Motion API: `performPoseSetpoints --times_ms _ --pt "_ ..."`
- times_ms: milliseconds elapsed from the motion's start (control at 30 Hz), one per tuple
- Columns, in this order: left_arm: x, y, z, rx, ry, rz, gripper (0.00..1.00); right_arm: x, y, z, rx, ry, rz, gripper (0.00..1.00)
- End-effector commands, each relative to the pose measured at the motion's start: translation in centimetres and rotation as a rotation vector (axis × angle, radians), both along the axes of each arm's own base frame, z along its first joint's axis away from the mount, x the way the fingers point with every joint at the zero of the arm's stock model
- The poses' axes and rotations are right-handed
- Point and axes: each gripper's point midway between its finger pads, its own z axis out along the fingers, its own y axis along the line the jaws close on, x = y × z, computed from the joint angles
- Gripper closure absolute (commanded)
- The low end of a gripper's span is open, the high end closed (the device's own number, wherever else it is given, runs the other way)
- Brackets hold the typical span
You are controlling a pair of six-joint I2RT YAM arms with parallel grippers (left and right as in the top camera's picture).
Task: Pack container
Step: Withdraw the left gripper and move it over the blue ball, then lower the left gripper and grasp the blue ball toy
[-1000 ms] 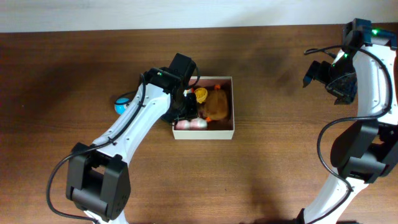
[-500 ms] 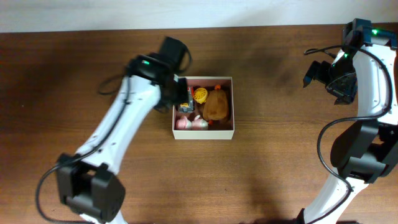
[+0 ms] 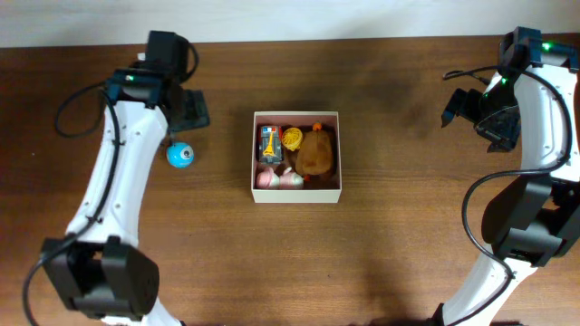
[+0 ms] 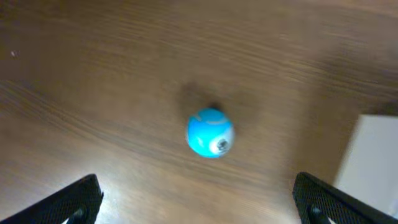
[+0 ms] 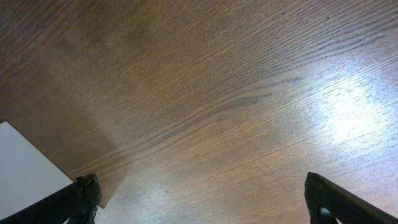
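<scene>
The container point(image 3: 297, 194), a square cream-walled box, sits mid-table and holds a brown plush point(image 3: 315, 154), a yellow toy point(image 3: 292, 138), pink pieces point(image 3: 276, 179) and a small coloured box point(image 3: 270, 143). My left gripper point(image 3: 192, 110) hovers left of it, behind a blue ball point(image 3: 179, 155). In the left wrist view the blue ball point(image 4: 210, 132) lies on the wood ahead of the left gripper point(image 4: 198, 202), which is open and empty; the container's wall point(image 4: 375, 158) shows at the right edge. My right gripper point(image 3: 460, 109) hangs far right, open, and the right gripper point(image 5: 208, 199) has only bare wood below it.
The wooden table point(image 3: 408, 254) runs to a pale strip along the back edge point(image 3: 290, 18). Both white arms rise from the front corners. A white corner point(image 5: 25, 171) shows at the lower left of the right wrist view.
My left gripper has pulled out of the container, swung left and back, and opened wide; the small coloured box lies where it was. The right arm has not moved.
</scene>
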Motion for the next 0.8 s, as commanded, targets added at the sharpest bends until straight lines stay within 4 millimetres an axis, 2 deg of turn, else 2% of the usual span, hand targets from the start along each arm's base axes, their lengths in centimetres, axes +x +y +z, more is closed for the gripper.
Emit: performPoseSetpoints --times_ms 0,100,167,333,400,533,767 --pt "1.3 1.5 -3.6 0.021 0.096 -0.108 0.0 -0.1 -0.2 0.6 -0.011 -0.011 -0.015 0.01" --pt "2.0 0.8 -6.6 -0.08 0.152 -0.203 0.0 -0.1 -0.2 0.6 -0.011 -0.011 -0.015 0.01" --pt "2.0 0.8 -8.2 -0.119 0.185 -0.202 0.0 -0.1 -0.2 0.6 -0.011 -0.011 -0.015 0.01" --pt "1.8 0.0 -11.3 -0.174 0.257 -0.257 0.0 -0.1 -0.2 0.6 -0.011 -0.011 -0.015 0.01" --pt "1.7 -0.6 -12.3 -0.206 0.281 -0.291 0.0 -0.1 -0.2 0.6 -0.011 -0.011 -0.015 0.01" --pt "1.4 -0.7 -14.1 -0.217 0.326 -0.287 0.0 -0.1 -0.2 0.6 -0.011 -0.011 -0.015 0.01" --pt "0.1 -0.7 -15.6 -0.229 0.402 -0.279 0.0 -0.1 -0.2 0.6 -0.011 -0.011 -0.015 0.01"
